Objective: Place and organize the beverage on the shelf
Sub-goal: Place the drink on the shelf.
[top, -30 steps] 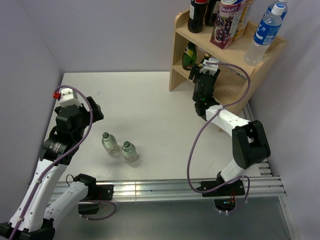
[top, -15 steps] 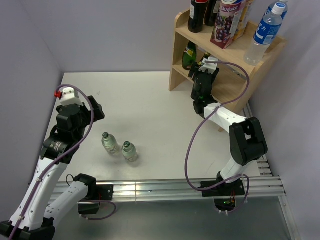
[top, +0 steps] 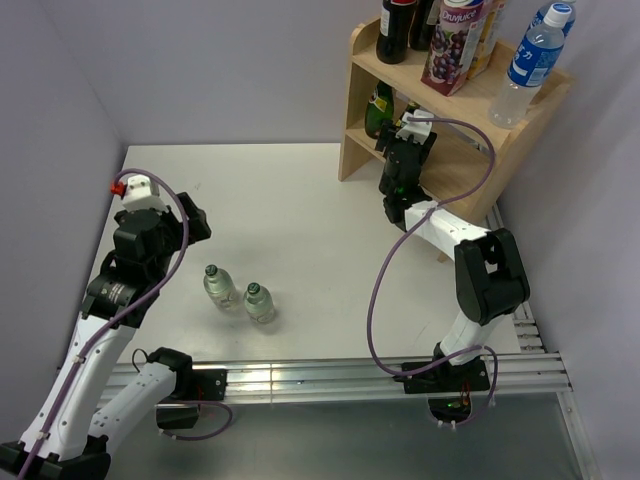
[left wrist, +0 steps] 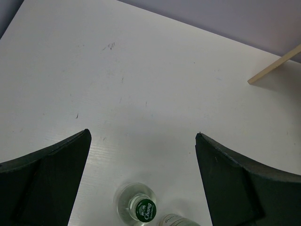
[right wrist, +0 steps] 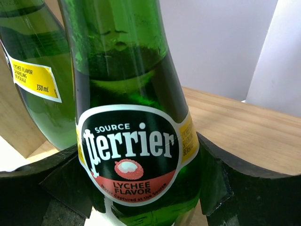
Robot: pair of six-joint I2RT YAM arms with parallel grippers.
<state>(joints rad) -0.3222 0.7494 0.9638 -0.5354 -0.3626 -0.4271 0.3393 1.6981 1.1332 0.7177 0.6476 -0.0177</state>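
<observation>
Bottles: two small clear bottles (top: 218, 285) stand on the table (top: 300, 200) near the left gripper (left wrist: 143, 141), whose fingers are spread wide and hold nothing. At the shelf's (top: 455, 175) lower tier, the right gripper (right wrist: 136, 146) clamps a green bottle (right wrist: 127, 94) beside a second green bottle (right wrist: 33, 94).

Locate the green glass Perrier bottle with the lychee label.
In the right wrist view, the green glass Perrier bottle sits in the right gripper at the lower tier of the wooden shelf, a second green glass bottle to its left.
</observation>
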